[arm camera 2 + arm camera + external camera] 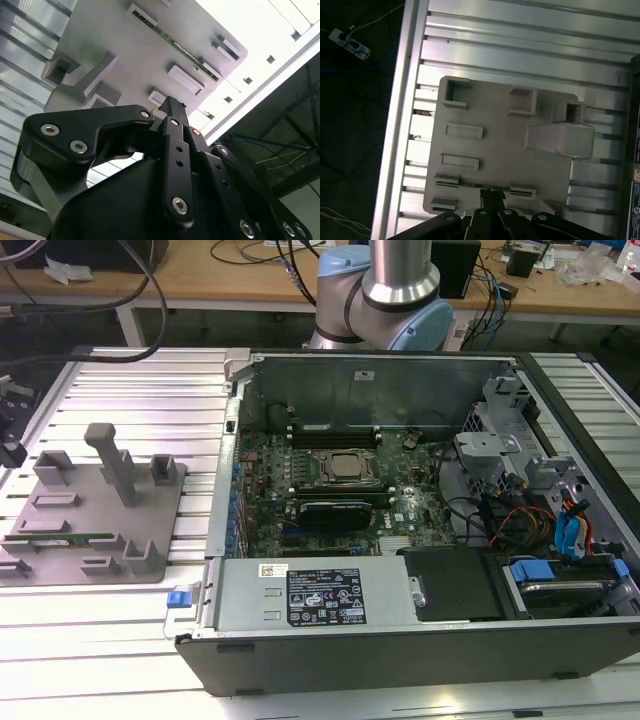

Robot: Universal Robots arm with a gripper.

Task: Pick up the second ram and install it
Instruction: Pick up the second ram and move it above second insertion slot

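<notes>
since the two black jaws are pressed together, i can see they hold nothing. the gripper (492, 194) hangs over the grey tray (500, 150). the second ram (472, 185), a thin green stick, lies in its slot on that tray, near one edge. the open computer case (400, 490) sits just beside the tray, on the exterior view's right.

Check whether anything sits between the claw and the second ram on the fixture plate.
Nothing visible does. In the first wrist view the black claw hangs above the grey plastic fixture plate, with only open air between it and the thin green ram stick lying on that plate.
</notes>
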